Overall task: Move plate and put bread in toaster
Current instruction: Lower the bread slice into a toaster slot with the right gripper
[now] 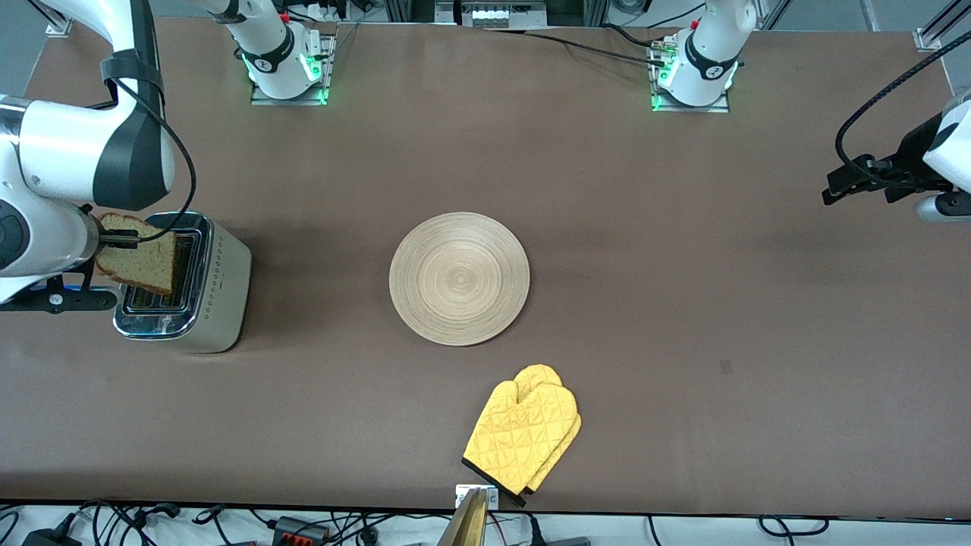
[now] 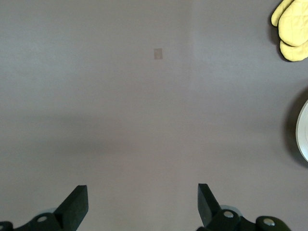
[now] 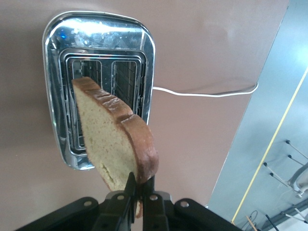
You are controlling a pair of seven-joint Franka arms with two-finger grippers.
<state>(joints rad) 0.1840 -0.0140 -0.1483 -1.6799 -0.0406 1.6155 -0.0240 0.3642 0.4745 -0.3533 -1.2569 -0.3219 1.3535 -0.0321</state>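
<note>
Yellow quilted oven mitt (image 1: 523, 436): flat on brown table (image 1: 683, 303), nearest the front camera of all items, well apart from the work at the toaster; no part in the task.

Round flat light-wood plate with concentric ring grain (image 1: 459, 278): mid-table, farther from the front camera than the mitt, bare, untouched by either arm.

Boxy two-slot toaster, shiny chrome top, cream-beige sides with a row of dots (image 1: 190, 284): at the right arm's end of the table, upright, both slots open and empty in the right wrist view (image 3: 103, 82); white cord (image 3: 202, 92) trailing off one end across the table.

Square slice of light brown bread with darker crust (image 1: 140, 254): up in the air, over the toaster top, held on edge by its crust; not yet in a slot. Slice plane roughly in line with the long axis of the slots, though tilted rather than plumb, lower corner over the slot nearer the arm's body (image 3: 113, 139).

Right gripper (image 1: 121, 240): over the toaster, closed tight on the upper edge of the bread (image 3: 134, 187). Judged next step: level the slice, centre over one slot, lower straight down. Risk, as a judgement: tilted corner catching on the chrome rim.

Left gripper (image 2: 143, 204): parked high over bare table at the left arm's end, fingers spread wide, empty, waiting; plate edge and mitt only at the margin of its wrist view.
</note>
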